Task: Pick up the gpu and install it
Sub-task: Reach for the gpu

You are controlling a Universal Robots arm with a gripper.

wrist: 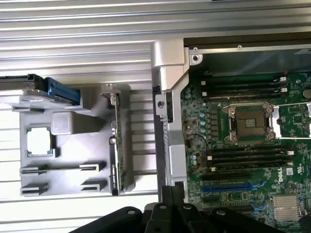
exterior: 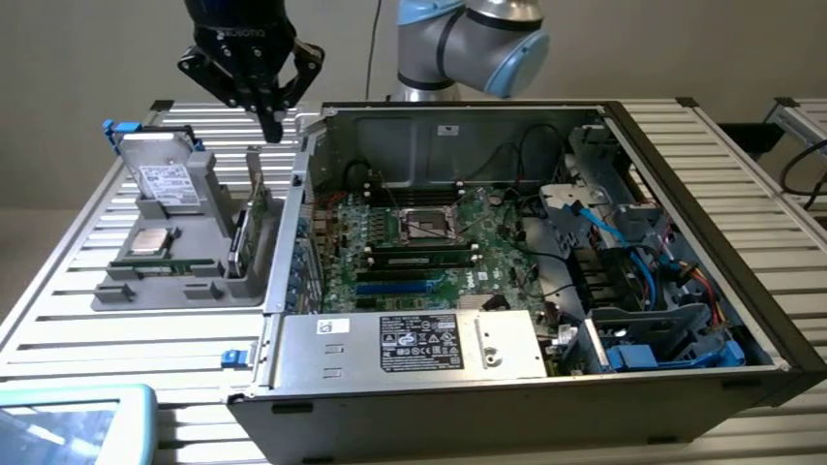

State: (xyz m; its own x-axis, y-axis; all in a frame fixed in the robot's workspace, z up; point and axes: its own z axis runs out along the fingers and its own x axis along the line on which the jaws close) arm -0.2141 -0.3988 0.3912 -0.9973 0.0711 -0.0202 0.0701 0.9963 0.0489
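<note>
Across a worktop (exterior: 77, 320) of ribbed aluminium slats, pale and silvery, sit a grey parts tray (exterior: 181, 289) and, just beside it toward the exterior view's right, an open computer case (exterior: 387, 417) lying on its side with its motherboard (exterior: 387, 232) exposed. Behind stands a plain beige wall (exterior: 77, 48), and the arm (exterior: 466, 39) shows a grey-and-blue joint at the worktop's back edge. The gpu (exterior: 259, 208) stands on edge in a slot at the side of the tray nearest the case, untouched. The black end effector (exterior: 269, 124) hangs above the far end of the tray, near the gpu's far end but apart from it, its fingers pressed together on nothing. Also in the tray are a grey drive (exterior: 166, 179) with a white label and a square processor (exterior: 149, 242). At the exterior view's lower left corner lies a pale blue-edged object (exterior: 65, 417), possibly a screen
</note>
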